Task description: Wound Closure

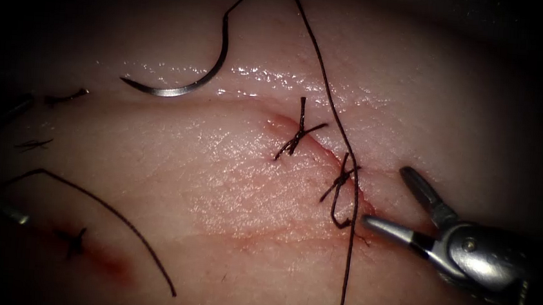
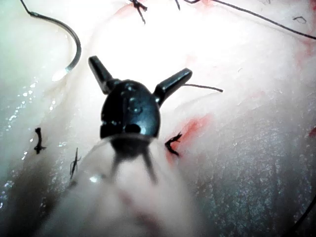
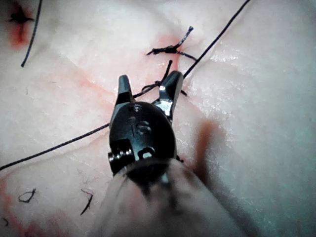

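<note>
Tissue (image 1: pixel 231 169) bears free needle (image 1: pixel 189 84), point leftward.

A short cut end of dark thread (image 1: pixel 65 97) lies loose at the endoscope view's far left, with a second frayed dark thread scrap (image 1: pixel 34 145) below it. Lower still, a small dark knotted stitch (image 1: pixel 74 240) sits beside a smear of red fluid (image 1: pixel 110 264). A long loose dark strand (image 1: pixel 111 214) arches just over both.

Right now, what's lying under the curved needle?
Bare tissue; the needle rests loose on it, left of the cut, thread trailing. Both tools, right and left, open, hold nothing.
</note>
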Action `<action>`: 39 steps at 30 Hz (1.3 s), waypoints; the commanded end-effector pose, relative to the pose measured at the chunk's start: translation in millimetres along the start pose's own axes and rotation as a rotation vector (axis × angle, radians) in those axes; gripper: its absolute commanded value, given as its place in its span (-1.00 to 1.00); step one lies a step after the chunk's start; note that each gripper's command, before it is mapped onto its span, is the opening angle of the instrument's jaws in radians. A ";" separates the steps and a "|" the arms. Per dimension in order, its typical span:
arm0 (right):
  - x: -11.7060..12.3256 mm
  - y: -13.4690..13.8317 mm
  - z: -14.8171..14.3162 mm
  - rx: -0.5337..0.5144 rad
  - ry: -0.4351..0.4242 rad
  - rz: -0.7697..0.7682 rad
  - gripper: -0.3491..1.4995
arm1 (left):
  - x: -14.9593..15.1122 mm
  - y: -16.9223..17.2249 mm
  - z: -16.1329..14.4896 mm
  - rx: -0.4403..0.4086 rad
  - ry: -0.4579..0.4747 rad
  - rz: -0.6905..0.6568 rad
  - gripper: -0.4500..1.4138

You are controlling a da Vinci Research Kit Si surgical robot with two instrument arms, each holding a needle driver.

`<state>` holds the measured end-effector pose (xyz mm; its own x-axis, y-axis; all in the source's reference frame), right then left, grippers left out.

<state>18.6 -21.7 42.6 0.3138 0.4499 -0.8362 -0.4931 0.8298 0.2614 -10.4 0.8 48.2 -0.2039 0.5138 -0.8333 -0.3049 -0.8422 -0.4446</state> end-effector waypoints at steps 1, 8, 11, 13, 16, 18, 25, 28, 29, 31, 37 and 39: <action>0.1 -0.5 0.3 -0.009 -0.031 -0.064 0.74 | -0.7 0.5 1.8 0.013 -0.001 0.019 0.73; 1.2 0.2 -1.1 0.050 -0.122 -0.273 0.51 | -1.4 3.1 11.6 0.038 0.028 0.224 0.53; 1.2 0.3 -1.4 0.066 -0.105 -0.296 0.51 | -1.5 4.0 14.9 0.005 0.064 0.272 0.48; 1.1 0.3 -1.4 0.074 -0.099 -0.297 0.51 | -1.7 4.8 17.2 -0.029 0.070 0.295 0.48; 1.1 0.2 -1.4 0.084 -0.090 -0.303 0.53 | -2.2 5.7 20.4 -0.022 -0.012 0.325 0.46; 1.1 0.1 -1.5 0.084 -0.089 -0.285 0.58 | -2.5 6.0 22.5 0.005 -0.109 0.360 0.46; 1.3 -0.1 -1.6 0.100 -0.079 -0.260 0.62 | -5.1 5.4 27.5 0.063 -0.217 0.437 0.34; 1.2 -0.1 -1.6 0.102 -0.078 -0.260 0.62 | -6.8 4.8 28.8 0.042 -0.206 0.457 0.30; 1.2 -0.1 -1.6 0.102 -0.078 -0.260 0.62 | -7.3 4.7 29.2 0.040 -0.205 0.445 0.30; 1.2 -0.2 -1.5 0.102 -0.078 -0.260 0.62 | -8.6 4.5 29.7 0.031 -0.207 0.427 0.26; 1.3 -0.2 -1.4 0.100 -0.078 -0.260 0.62 | -10.7 4.0 29.9 0.017 -0.228 0.389 0.23; 1.3 -0.2 -1.4 0.100 -0.078 -0.260 0.62 | -10.6 3.9 29.8 0.013 -0.226 0.388 0.21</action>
<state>17.2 -21.6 40.4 0.4840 0.2391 -0.8417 -0.3076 0.9470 0.0922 -36.7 -2.9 64.5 -0.5023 0.1848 -0.8447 -0.1752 -0.9784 -0.1099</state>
